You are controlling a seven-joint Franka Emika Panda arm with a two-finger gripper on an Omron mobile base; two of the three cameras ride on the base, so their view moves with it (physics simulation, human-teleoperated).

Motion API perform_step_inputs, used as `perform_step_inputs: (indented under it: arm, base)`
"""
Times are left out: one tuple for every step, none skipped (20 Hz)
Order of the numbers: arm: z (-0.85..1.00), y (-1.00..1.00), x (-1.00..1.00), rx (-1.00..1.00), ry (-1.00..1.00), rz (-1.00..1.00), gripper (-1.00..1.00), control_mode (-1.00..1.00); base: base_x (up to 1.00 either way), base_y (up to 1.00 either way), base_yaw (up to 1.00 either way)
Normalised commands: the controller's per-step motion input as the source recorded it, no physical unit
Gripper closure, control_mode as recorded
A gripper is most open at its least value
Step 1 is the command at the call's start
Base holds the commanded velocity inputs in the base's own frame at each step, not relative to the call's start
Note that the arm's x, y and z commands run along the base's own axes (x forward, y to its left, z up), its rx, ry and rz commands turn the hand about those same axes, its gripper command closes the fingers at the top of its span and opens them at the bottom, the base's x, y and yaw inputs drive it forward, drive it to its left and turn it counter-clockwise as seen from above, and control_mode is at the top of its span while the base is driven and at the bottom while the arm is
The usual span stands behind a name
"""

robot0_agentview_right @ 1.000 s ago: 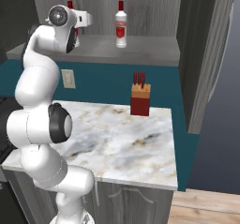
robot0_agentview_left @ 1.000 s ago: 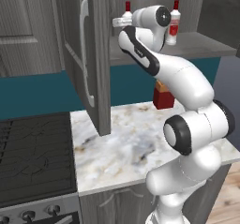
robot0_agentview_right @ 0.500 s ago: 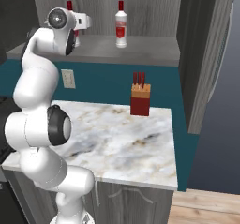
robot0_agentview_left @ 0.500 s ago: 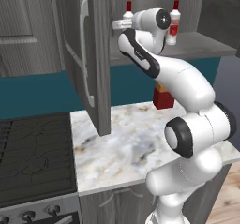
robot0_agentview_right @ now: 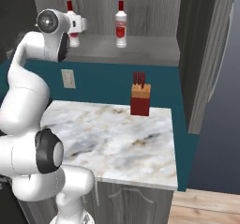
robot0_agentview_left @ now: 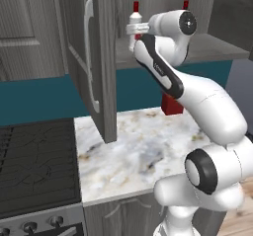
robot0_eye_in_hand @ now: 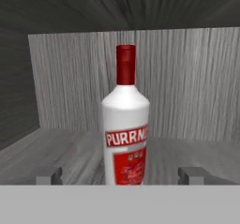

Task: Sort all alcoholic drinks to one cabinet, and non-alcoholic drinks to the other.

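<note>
Cabinet shelf (robot0_agentview_right: 140, 49) holds two red-capped bottles; nearer bottle (robot0_eye_in_hand: 125, 134) reads "PURRN". Gripper open, fingers either side. Right base view shows second bottle (robot0_agentview_right: 121, 25) beside it.

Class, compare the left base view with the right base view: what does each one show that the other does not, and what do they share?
Left base view alone: the stove beside the counter and the open cabinet door with its handle. Right base view alone: the wall outlet and the second red-capped bottle in full, standing apart on the shelf. Shared: the marble counter, the red knife block, and the end effector at the nearer red-capped bottle on the cabinet shelf.
</note>
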Motion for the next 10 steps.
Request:
perform_step_inputs:
  arm:
    - [0.01,-0.19,-1.0,0.0,0.0,0.0,-1.0,-1.0]
    - [0.0,-0.21,-1.0,0.0,0.0,0.0,-1.0,-1.0]
    - [0.0,-0.24,-1.0,0.0,0.0,0.0,-1.0,-1.0]
    - [0.0,-0.24,-1.0,0.0,0.0,0.0,-1.0,-1.0]
    - [0.0,-0.25,-1.0,0.0,0.0,0.0,-1.0,-1.0]
    - [0.0,-0.27,-1.0,0.0,0.0,-0.01,-1.0,-1.0]
    - [0.0,-0.28,-1.0,0.0,0.0,-0.01,-1.0,-1.0]
    - [0.0,-0.26,-1.0,-0.01,0.0,-0.02,-1.0,-1.0]
    - [0.0,-0.29,-1.0,-0.02,0.0,-0.03,-1.0,-1.0]
    - [0.0,-0.28,-1.0,-0.04,0.01,-0.03,-1.0,-1.0]
  base:
    - [0.0,0.0,0.0]
    - [0.0,0.0,0.0]
    - [0.0,0.0,0.0]
    - [0.0,0.0,0.0]
    - [0.0,0.0,0.0]
    - [0.0,0.0,0.0]
    - [0.0,0.0,0.0]
    - [0.0,0.0,0.0]
    - [0.0,0.0,0.0]
    - [0.0,0.0,0.0]
